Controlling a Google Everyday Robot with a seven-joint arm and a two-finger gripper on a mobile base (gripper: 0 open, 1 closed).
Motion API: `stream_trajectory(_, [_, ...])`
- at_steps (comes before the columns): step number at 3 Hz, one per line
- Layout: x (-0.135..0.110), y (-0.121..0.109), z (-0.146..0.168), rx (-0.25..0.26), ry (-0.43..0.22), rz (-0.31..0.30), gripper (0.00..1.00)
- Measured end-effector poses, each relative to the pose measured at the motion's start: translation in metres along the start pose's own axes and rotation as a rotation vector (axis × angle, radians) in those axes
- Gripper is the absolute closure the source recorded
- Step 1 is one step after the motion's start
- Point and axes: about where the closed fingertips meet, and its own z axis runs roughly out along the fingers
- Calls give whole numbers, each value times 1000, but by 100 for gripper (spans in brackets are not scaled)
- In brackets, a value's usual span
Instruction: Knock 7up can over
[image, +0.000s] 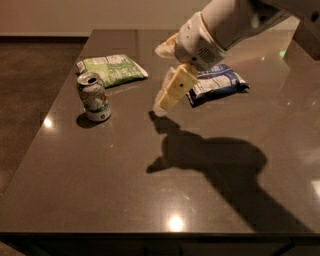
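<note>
The 7up can (93, 97) stands upright on the left part of the dark table (110, 185), white-silver and green with its silver top showing. My gripper (169, 95) hangs well above the table near the middle, to the right of the can and well apart from it. Its cream finger (173, 89) points down and left toward the table. The white arm (225, 25) comes in from the upper right.
A flat green snack bag (112, 69) lies behind the can. A blue snack bag (216, 83) lies right of the gripper, partly hidden by it. The table's left edge runs close to the can; brown floor lies beyond.
</note>
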Motion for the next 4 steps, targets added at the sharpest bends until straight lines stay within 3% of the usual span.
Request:
stream_trajectory(1, [-34,-8,36,-37,-87,10,0])
stream_trajectory(2, [-52,-21,68,-49,-120,30,0])
stream_trajectory(4, [-61,-35,122,-62,-104,46,0])
